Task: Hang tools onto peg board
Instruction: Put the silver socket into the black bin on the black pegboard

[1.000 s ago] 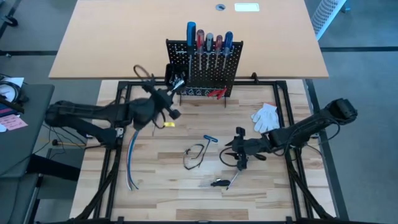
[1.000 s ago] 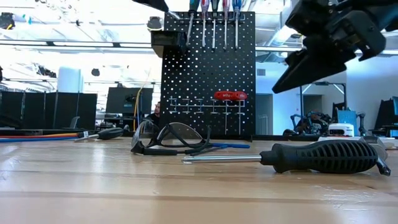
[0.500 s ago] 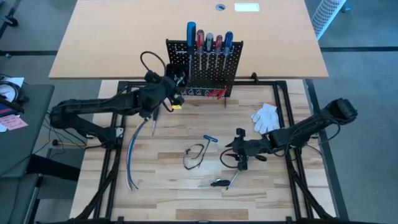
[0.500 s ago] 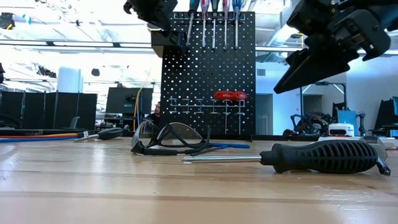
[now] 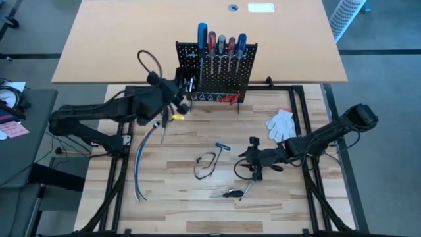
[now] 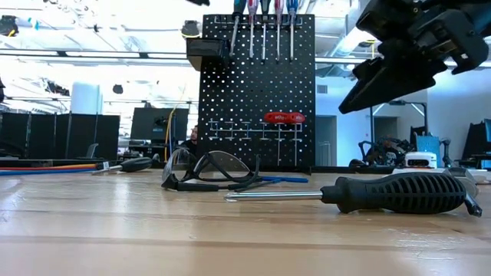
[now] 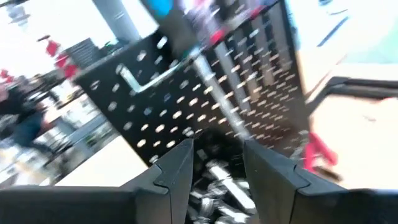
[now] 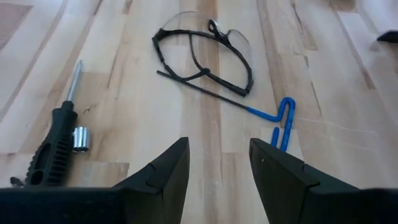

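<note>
The black peg board point(image 5: 220, 76) stands at the table's far edge, with several screwdrivers point(image 5: 220, 46) hung in its top rail and red-handled pliers point(image 6: 284, 117) low on its face. My left gripper point(image 7: 217, 180) is open, high up beside the board's black bin point(image 5: 186, 79), where silver bits point(image 7: 214, 177) lie. My right gripper point(image 8: 217, 162) hangs open over the table's middle right. Ahead of it on the wood lie a black-handled screwdriver point(image 8: 46, 149), a silver socket point(image 8: 81, 138) and a blue-handled hex key point(image 8: 280, 118).
Safety glasses point(image 8: 205, 50) lie on the table's middle, touching the hex key's shaft. A white glove point(image 5: 281, 124) lies at the far right. A bundle of cables point(image 5: 139, 164) runs along the left side. Bare wood stretches along the near edge.
My left gripper has gone toward the peg board's bin, dipped beside it, then risen again, almost out of the top of the low view.
</note>
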Motion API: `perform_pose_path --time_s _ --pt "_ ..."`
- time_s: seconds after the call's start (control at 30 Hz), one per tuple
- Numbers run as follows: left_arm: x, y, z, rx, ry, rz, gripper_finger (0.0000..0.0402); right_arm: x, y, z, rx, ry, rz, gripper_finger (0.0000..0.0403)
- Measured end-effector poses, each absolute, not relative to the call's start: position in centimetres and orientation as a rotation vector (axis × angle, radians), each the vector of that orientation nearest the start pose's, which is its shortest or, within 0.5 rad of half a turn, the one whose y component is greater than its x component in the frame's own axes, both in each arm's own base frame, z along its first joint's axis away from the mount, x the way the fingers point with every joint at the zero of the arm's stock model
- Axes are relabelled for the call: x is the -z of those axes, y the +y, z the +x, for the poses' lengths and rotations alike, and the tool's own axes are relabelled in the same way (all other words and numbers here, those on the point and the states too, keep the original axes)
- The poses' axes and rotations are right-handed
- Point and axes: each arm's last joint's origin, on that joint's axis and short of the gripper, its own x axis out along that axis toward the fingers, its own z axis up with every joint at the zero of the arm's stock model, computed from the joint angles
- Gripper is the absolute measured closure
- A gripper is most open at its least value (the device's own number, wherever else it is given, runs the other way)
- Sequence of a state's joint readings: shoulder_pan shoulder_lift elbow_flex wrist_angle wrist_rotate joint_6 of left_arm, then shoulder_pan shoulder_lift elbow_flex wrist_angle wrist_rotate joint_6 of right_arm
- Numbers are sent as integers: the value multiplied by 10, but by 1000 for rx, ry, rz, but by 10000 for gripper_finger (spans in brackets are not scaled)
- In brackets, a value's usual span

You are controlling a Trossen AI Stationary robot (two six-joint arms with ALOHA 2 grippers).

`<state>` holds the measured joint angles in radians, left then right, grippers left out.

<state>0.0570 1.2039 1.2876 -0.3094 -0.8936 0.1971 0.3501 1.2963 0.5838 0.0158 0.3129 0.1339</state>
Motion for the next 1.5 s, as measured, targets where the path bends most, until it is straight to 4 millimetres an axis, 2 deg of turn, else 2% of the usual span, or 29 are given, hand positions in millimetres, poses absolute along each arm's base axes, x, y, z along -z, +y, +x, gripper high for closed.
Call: perform_pose_path --time_s 0.17,0.3,0.37,0.43,0.7,0.83,0.97,1.13,1.27,1.4,1.5 --pt "-416 -2 242 -769 280 292 263 -172 98 239 -163 643 -162 228" --pt "-398 -37 245 -633 308 303 263 -145 118 249 -243 645 -214 228" --pt "-385 -57 250 -569 321 306 263 -128 123 254 -252 697 -237 228" --pt "-370 -76 254 -521 325 303 263 -120 127 262 -252 726 -248 228" --pt "-295 -155 282 -473 356 354 263 -123 133 291 -378 725 -142 198" --pt "-259 -184 299 -537 336 413 263 -116 135 297 -377 738 -139 187" --pt "-236 -194 314 -580 329 484 263 -108 136 301 -373 753 -141 185" --pt "-232 -184 324 -559 346 468 263 -103 128 300 -352 799 -152 188" --pt "-232 -179 327 -551 354 454 263 -111 122 300 -335 784 -142 197" --pt "-230 -178 327 -539 367 446 263 -128 120 301 -329 733 -128 203" --pt "-231 -178 327 -540 366 445 263 -131 119 295 -330 775 -138 205"
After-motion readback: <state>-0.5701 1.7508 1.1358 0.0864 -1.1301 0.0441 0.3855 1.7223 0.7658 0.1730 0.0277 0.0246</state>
